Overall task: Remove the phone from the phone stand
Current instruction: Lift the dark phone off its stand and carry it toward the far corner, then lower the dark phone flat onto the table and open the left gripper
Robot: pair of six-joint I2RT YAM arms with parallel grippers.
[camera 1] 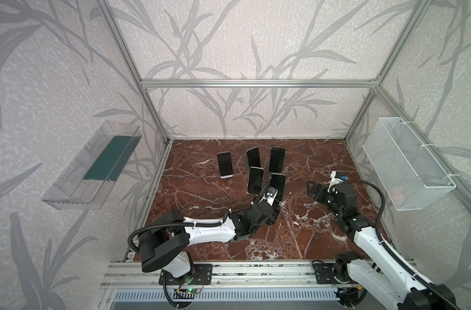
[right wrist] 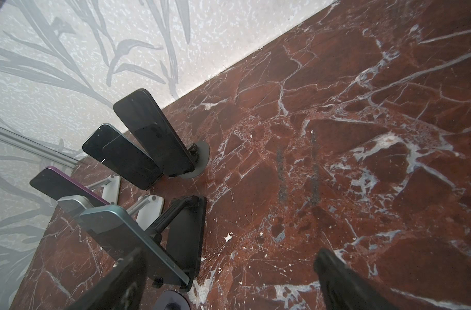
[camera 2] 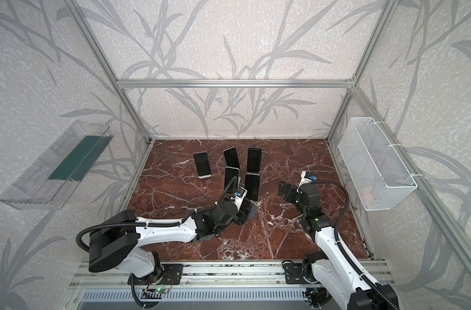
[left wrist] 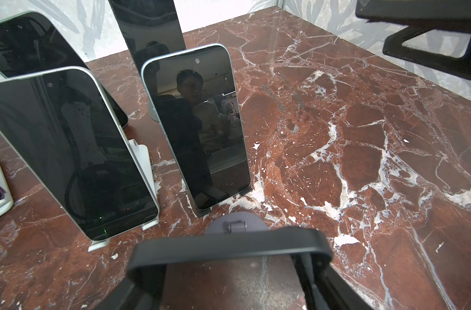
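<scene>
My left gripper [left wrist: 229, 258] is closing on the side edges of 1 dark phone [left wrist: 229, 248], right beside its round grey stand base [left wrist: 237, 224]. 5 other phones [camera 1: 255, 180] stand propped close behind. My right gripper [right wrist: 229, 257] gapes wide and empty over the marble table [camera 1: 323, 161], which is bare to the right.

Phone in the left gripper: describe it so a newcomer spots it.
On the red marble table, look nearest the robot, in front of the teal-rimmed phone. The left gripper is closing on a dark phone above a round grey base; only it is being gripped.
</scene>
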